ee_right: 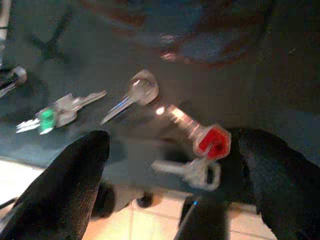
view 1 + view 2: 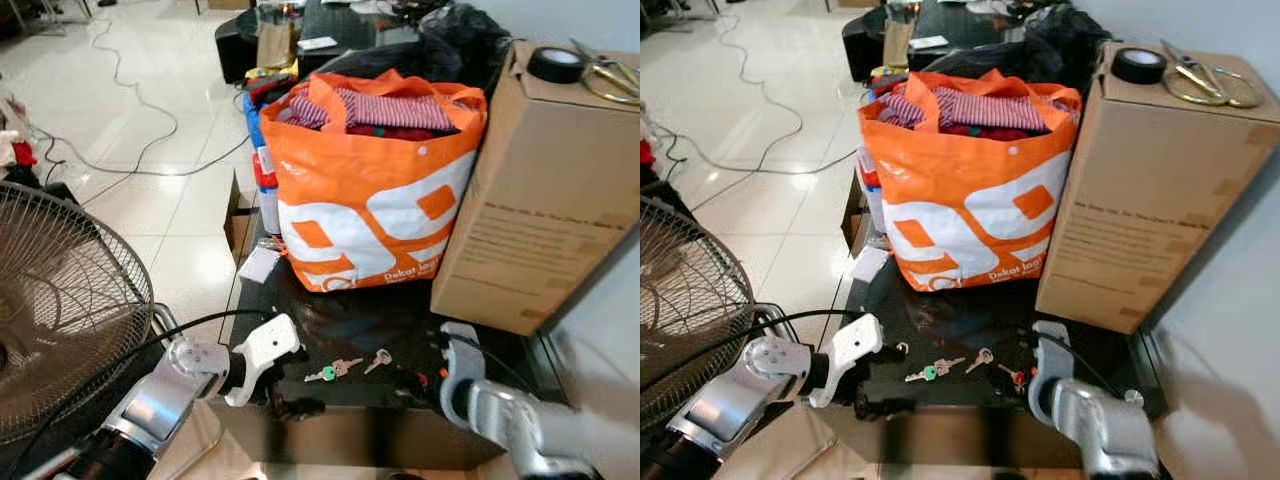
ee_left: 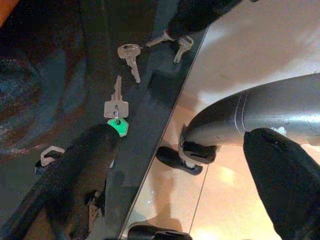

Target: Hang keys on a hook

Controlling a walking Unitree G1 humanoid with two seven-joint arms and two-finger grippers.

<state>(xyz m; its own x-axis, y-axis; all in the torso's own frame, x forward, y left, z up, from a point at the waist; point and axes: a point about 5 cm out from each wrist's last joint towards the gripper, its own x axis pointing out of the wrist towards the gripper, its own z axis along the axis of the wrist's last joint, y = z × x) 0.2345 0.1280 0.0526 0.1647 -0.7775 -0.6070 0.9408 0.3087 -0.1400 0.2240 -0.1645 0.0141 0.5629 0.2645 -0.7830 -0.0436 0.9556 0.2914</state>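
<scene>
Several keys lie on the dark glass table [image 2: 340,320] near its front edge. A green-capped key pair [image 2: 328,372] is on the left, a single silver key [image 2: 378,358] in the middle, and a red-capped key [image 1: 211,141] with a small silver key [image 1: 192,171] on the right. My left gripper [image 3: 185,170] is open at the table's edge; one finger [image 3: 82,175] rests beside the green cap [image 3: 118,126], the other hangs past the edge. My right gripper [image 1: 170,185] is open, its fingers flanking the red-capped key.
An orange bag [image 2: 370,200] full of clothes stands behind the keys. Right of it is a cardboard box [image 2: 540,200] topped with a tape roll [image 2: 555,65] and scissors [image 2: 610,75]. A fan [image 2: 60,300] stands at the left. A cable [image 2: 130,130] crosses the tiled floor.
</scene>
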